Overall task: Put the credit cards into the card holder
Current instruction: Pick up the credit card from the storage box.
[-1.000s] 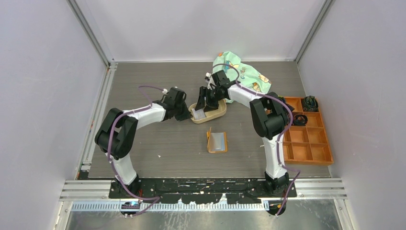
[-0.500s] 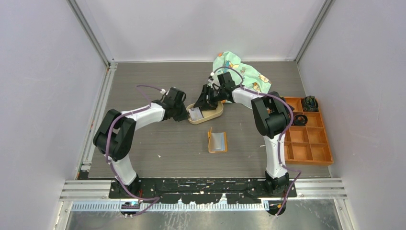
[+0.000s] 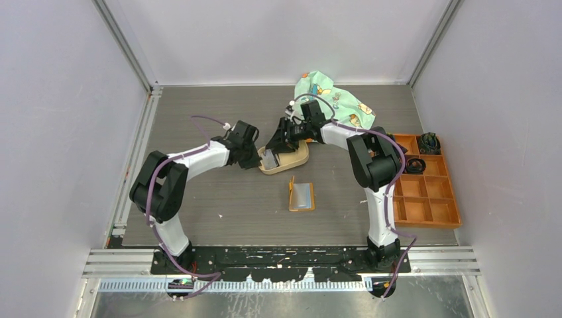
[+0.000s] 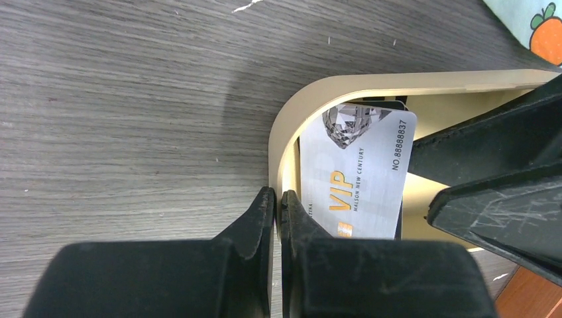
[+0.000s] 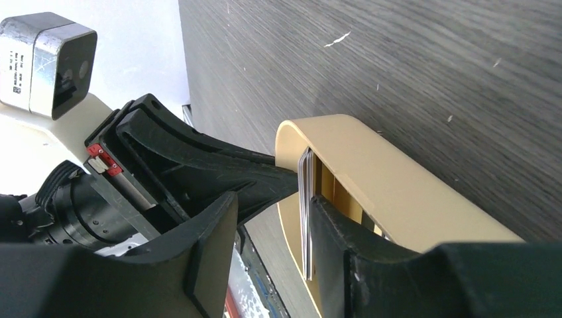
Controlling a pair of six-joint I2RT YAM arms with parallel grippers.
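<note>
Right now credit cards (image 4: 354, 179) stand on edge inside tan oval tray (image 4: 281, 132), centre of the top view, VIP card facing out. Right gripper (image 5: 273, 207) straddles them, half-open, gap showing on one side. Left gripper (image 4: 278, 202) is pinched tight on the tray's end rim. Card holder (image 3: 301, 196) lies open just below the tray, not touching it

Left tool (image 4: 278, 199) hard against tray wall (image 4: 371, 81)
</note>
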